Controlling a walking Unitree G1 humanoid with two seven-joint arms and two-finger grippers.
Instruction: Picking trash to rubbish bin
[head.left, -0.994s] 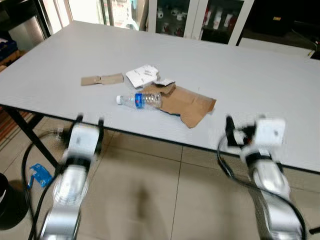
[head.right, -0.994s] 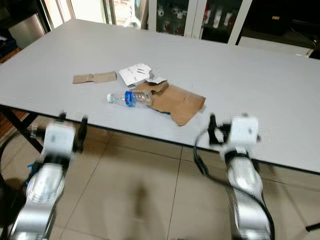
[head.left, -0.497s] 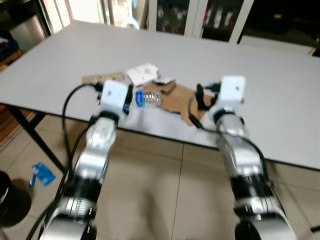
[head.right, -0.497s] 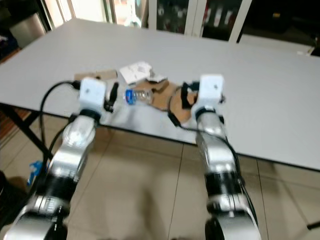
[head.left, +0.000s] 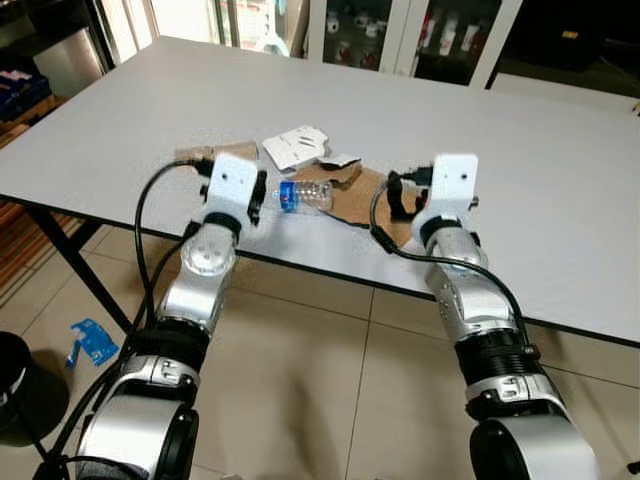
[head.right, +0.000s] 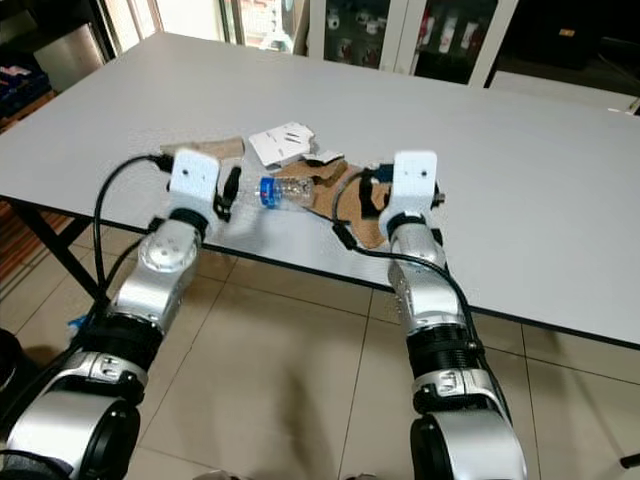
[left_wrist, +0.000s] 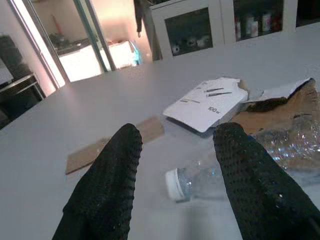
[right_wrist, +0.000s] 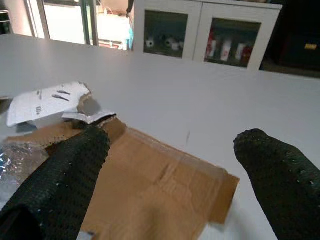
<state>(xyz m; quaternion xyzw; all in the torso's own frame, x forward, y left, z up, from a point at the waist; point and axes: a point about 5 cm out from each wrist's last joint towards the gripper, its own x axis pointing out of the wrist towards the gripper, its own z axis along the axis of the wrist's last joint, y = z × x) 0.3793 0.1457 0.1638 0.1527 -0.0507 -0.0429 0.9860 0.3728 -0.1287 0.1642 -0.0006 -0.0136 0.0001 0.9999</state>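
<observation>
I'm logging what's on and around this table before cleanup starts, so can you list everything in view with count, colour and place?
table: 1, light grey, across the scene
plastic bottle: 1, clear with blue label and white cap, lying on its side near the table's front edge
large cardboard sheet: 1, brown, flat, just right of the bottle
cardboard strip: 1, brown, flat, left of the bottle
torn paper packaging: 1, white, behind the bottle
blue scrap: 1, on the tiled floor under the table's left side
black bin: 1, on the floor, far left
left gripper: black fingers, open, at the bottle's cap
right gripper: black fingers, open, over the large cardboard sheet
</observation>
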